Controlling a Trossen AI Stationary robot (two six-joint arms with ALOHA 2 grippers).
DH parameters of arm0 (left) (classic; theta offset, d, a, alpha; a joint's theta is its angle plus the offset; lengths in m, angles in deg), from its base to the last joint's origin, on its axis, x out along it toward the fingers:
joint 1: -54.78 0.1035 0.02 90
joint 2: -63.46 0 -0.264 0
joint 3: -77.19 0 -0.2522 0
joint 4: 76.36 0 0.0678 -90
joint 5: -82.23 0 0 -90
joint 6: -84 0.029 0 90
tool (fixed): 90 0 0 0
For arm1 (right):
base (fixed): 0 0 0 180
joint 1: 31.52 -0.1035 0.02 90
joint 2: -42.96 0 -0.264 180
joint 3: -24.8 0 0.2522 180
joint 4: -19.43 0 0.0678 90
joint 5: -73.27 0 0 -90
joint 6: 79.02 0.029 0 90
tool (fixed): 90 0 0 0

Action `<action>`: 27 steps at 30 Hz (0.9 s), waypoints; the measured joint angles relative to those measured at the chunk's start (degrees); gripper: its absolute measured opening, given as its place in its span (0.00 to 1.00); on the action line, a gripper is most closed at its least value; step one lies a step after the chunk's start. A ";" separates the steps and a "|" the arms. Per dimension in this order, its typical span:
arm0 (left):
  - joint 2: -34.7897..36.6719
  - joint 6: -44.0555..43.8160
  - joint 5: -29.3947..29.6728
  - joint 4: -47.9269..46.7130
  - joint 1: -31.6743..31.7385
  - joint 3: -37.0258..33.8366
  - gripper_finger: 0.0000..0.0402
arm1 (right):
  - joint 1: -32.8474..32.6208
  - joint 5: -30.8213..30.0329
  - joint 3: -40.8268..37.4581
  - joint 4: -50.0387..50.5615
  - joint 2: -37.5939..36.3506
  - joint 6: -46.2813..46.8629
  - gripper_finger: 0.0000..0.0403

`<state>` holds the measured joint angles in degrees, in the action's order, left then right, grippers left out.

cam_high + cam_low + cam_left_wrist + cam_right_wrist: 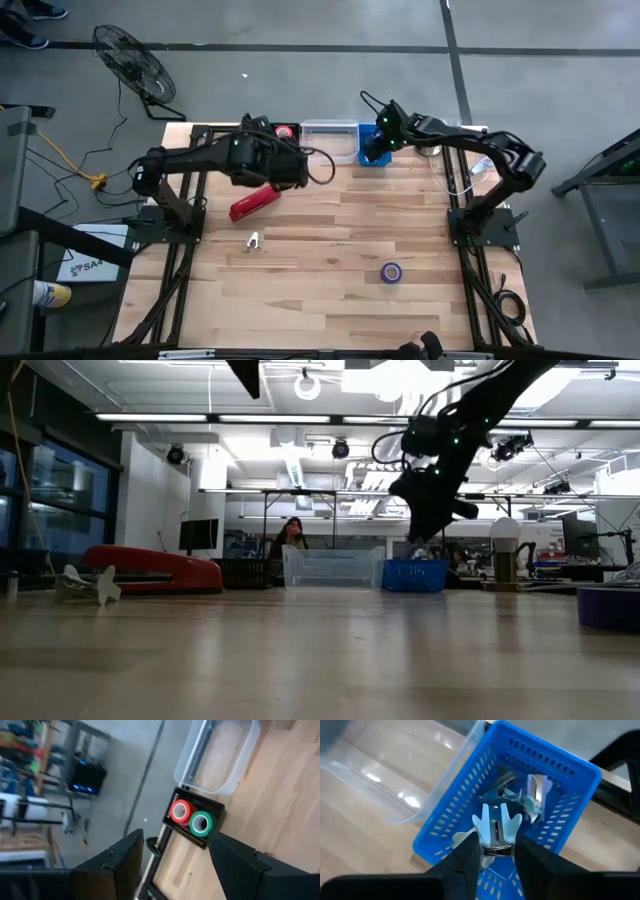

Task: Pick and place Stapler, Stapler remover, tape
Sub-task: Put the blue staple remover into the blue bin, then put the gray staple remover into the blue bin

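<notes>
The red stapler (254,203) (160,570) lies flat on the table left of centre. A pale staple remover (253,240) (95,585) rests on the wood nearer me. The blue tape roll (391,272) (610,606) lies flat toward the near right. My left gripper (300,172) (175,845) is open and hovers above the stapler's far end, touching nothing. My right gripper (378,148) (495,846) is over the blue basket (375,152) (470,805) (415,575), shut on a second staple remover (495,825). My right gripper pinches the staple remover between its two fingers by its metal hinge end (495,851). The pale blue wings (482,822) stick out past the fingertips. The fingers come from above, pointing down into the blue basket. The remover is held over the basket's inside.
A clear plastic bin (330,140) (220,755) (335,567) stands left of the blue basket at the far edge. A black tray with a red and a green tape roll sits left of the bin. A metal piece (537,790) lies inside the basket.
</notes>
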<state>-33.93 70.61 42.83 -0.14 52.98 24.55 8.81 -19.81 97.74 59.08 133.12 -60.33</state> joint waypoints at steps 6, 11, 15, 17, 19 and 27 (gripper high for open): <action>0.07 0.02 -6.33 0.00 4.62 0.00 0.54 | 0.58 1.34 0.00 -0.51 1.08 0.65 0.32; 0.07 0.02 -8.31 0.00 7.05 0.00 0.54 | 0.60 2.14 0.00 -0.21 1.08 1.54 0.39; 0.07 0.02 -10.70 0.02 8.53 0.00 0.54 | 0.60 3.40 0.00 0.97 1.05 3.61 0.45; 0.07 0.02 -12.44 0.00 9.27 0.00 0.54 | 0.57 4.10 0.00 1.49 0.72 3.60 0.48; 0.07 0.04 -14.34 0.19 9.91 -0.35 0.54 | 0.57 5.43 0.00 1.69 0.10 3.58 0.50; 0.05 -0.09 -19.06 0.91 10.96 -8.56 0.54 | 0.55 7.84 0.00 1.98 -5.26 3.86 0.52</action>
<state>-33.88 70.52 23.78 0.76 63.95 15.99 9.37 -11.97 97.74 61.06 127.86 -56.47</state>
